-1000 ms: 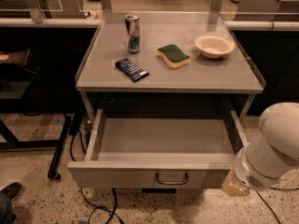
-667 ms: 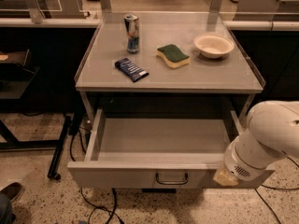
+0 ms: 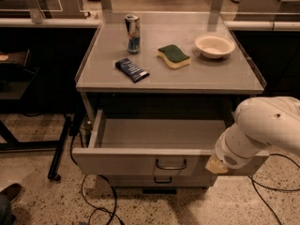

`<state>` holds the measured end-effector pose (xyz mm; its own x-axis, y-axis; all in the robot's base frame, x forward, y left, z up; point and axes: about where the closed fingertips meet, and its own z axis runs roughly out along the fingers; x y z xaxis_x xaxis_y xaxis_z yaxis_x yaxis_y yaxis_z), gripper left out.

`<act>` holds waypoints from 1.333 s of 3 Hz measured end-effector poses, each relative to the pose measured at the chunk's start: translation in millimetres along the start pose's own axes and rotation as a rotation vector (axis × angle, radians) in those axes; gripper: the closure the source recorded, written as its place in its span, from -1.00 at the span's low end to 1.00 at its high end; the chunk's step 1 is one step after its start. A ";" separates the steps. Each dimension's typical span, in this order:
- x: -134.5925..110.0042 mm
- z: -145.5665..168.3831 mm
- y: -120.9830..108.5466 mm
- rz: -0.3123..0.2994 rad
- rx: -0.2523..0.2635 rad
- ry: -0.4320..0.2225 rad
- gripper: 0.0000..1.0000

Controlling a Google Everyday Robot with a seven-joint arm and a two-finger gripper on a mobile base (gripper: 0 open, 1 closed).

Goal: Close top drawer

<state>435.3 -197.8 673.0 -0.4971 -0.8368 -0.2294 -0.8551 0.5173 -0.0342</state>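
Observation:
The top drawer is a wide grey-beige tray, pulled out from under the table top and empty inside. Its flat front panel carries a small dark wire handle at the centre. My white arm comes in from the right. My gripper is at its lower left end, against the right part of the drawer's front panel, to the right of the handle. Most of the gripper is hidden behind the arm's rounded body.
On the table top stand a drink can, a dark blue packet, a green-and-yellow sponge and a white bowl. A lower drawer handle shows beneath. Black cables lie on the floor at left.
My arm has swung left and in, onto the drawer's front panel. The drawer front has moved back toward the table, so the drawer stands out less.

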 end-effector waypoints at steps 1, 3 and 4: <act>-0.1 0.0 -0.2 0.000 0.000 -0.001 1.00; -18.0 4.7 -23.1 0.017 0.026 -0.052 1.00; -41.6 6.5 -50.0 0.014 0.071 -0.089 1.00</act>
<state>499.7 -187.7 677.9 -0.4912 -0.8119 -0.3157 -0.8339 0.5429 -0.0988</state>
